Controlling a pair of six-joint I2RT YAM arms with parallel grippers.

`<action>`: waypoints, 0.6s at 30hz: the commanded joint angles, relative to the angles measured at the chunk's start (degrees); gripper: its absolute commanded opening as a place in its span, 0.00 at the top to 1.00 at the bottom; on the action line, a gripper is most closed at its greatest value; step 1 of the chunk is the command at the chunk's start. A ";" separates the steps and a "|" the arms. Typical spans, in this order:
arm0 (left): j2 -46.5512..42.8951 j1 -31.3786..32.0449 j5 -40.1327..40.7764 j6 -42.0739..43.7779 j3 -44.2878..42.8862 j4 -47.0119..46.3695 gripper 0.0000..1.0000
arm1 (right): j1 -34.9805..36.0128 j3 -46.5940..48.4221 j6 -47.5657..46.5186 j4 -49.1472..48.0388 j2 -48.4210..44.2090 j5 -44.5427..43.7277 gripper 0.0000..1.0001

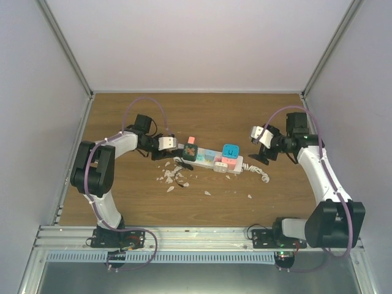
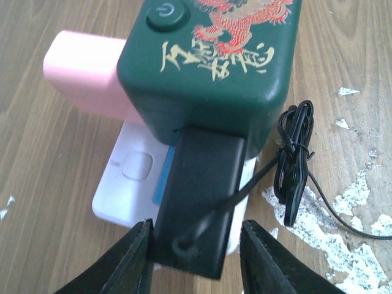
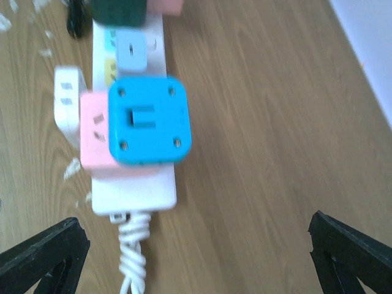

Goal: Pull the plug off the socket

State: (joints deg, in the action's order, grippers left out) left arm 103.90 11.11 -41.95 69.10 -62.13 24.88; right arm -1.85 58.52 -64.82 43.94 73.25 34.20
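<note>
Although the plug (image 2: 199, 202) is flanked closely by the left gripper (image 2: 195, 260), a clamp cannot be confirmed; the right gripper (image 3: 196, 248) is spread wide. At mid-frame, the socket (image 1: 211, 160) is still plugged; the pull is not yet done.

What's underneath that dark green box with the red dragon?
The white power strip, with a sliver of light-blue face showing. The green box hides whichever socket it sits in.

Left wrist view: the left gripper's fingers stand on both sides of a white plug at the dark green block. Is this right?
No: the plug is black, not white, as the left wrist view shows. The left gripper does have a finger on each side of it, at the dark green block.
</note>
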 commanded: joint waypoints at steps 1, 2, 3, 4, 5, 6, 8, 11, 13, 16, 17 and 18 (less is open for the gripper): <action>-1.64 2.24 -2.33 1.61 1.81 -1.72 0.62 | 5.40 3.69 5.05 0.36 -0.80 4.66 0.00; -2.40 2.53 -2.88 1.60 2.55 -1.82 0.63 | 6.92 4.30 5.89 -0.20 -0.50 4.17 0.00; -3.31 2.86 -3.42 1.40 3.58 -2.10 0.64 | 8.56 4.84 6.64 -0.68 -0.09 3.89 0.00; -4.30 3.27 -3.83 1.14 4.84 -2.59 0.65 | 10.17 5.26 7.91 -1.67 0.38 3.37 0.00; -5.27 3.76 -4.07 0.88 6.22 -3.34 0.65 | 11.98 5.48 9.12 -2.52 0.92 2.76 0.00; -6.44 4.31 -4.03 0.68 7.87 -4.14 0.66 | 13.74 5.66 9.97 -3.28 1.50 2.38 0.00; -8.43 5.46 -3.89 0.00 11.37 -6.02 0.66 | 17.22 5.57 11.36 -4.98 3.03 1.43 0.01; -10.71 6.63 -4.29 -2.03 14.61 -8.36 0.67 | 22.00 4.95 13.51 -8.97 5.61 0.07 0.04; -11.88 7.03 -4.72 -3.13 16.36 -9.81 0.67 | 25.73 5.14 14.29 -10.90 7.85 -0.80 0.06; -12.78 7.01 -4.48 -4.59 18.14 -11.58 0.62 | 30.37 5.24 13.90 -13.40 11.44 -1.53 0.07; -12.94 6.96 -4.24 -5.01 18.56 -11.92 0.60 | 31.42 5.28 13.23 -13.90 12.67 -1.62 0.07; -13.11 6.91 -4.03 -5.44 18.96 -12.20 0.56 | 32.47 5.41 12.48 -14.29 14.07 -1.56 0.08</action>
State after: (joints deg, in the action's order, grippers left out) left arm 92.18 17.23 -43.92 65.58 -45.32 16.36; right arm 26.35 63.40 -52.58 33.89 83.40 33.56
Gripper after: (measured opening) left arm 0.393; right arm 0.929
